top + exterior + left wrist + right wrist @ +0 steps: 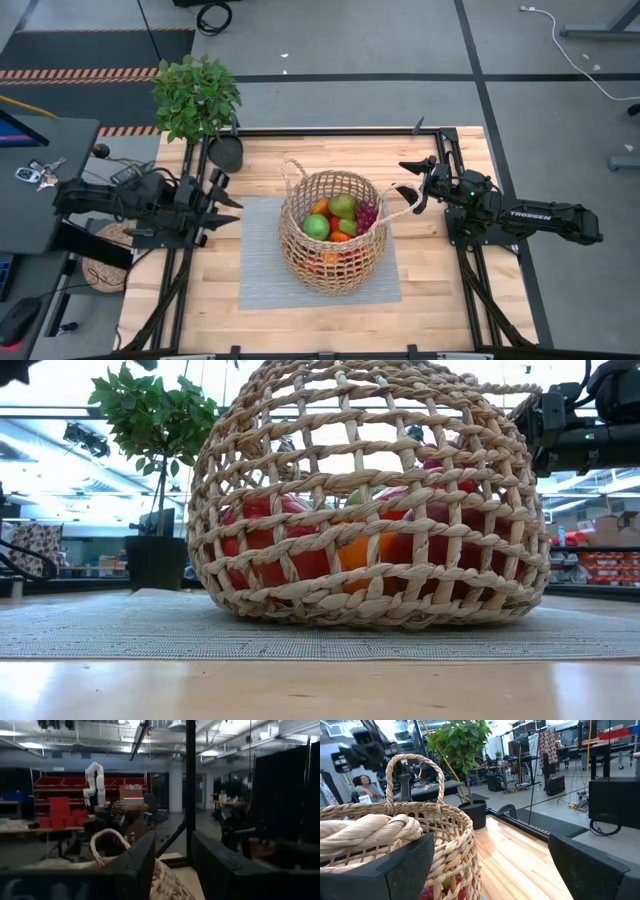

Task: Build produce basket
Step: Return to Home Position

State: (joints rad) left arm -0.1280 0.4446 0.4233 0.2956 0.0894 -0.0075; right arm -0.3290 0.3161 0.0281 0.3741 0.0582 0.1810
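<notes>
high view: the wicker basket (300, 262) stands mid-frame on a grey mat (260, 275), with the produce (335, 218) heaped inside. the left gripper (228, 203), centre left, and the right gripper (408, 181), centre right, hang spread and empty, the left apart from it, the right at its right handle

low view: the basket fills the middle, red and orange produce showing behind the weave

left wrist view: fingers parted, a loop handle (107, 840) ahead

right wrist view: fingers wide, nothing held

loaded, it is likely heavy yet stiff and best lifted by both handles; the grapes would bruise
</notes>
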